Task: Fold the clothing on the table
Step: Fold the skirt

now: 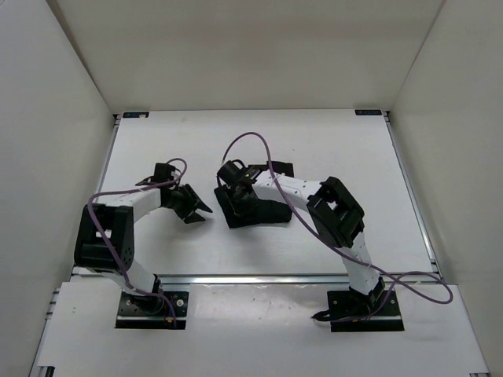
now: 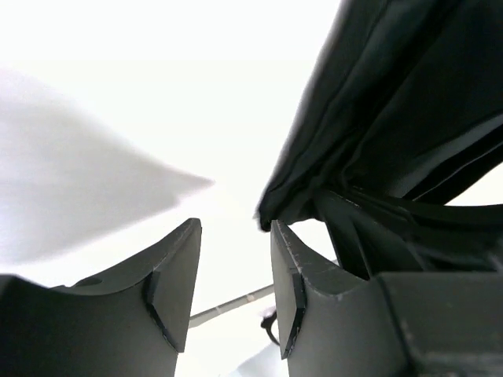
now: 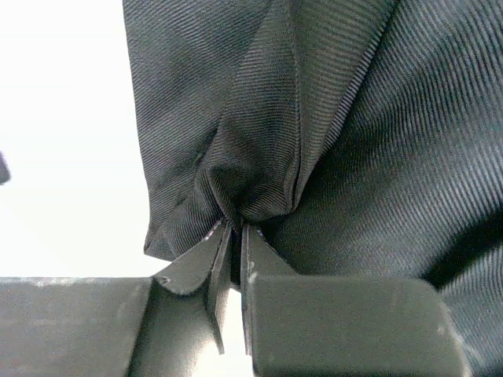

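Right gripper [image 3: 233,239]: jaws closed, pinching a puckered fold of the clothing [image 3: 330,118]. The fabric bunches up right at the fingertips.

Left gripper [image 2: 233,287]: jaws apart, nothing between them. It sits just left of the bundle. In the left wrist view the cloth's edge comes down close beside one finger [image 2: 302,290]; can't tell if it touches.

Clothing is a compact, wrinkled black heap around the middle of the table [image 1: 330,149], well clear of all four edges and corners.

Right arm reaches in from the near right side, wrist over the heap's far left part. Left arm bends in from the near left side.
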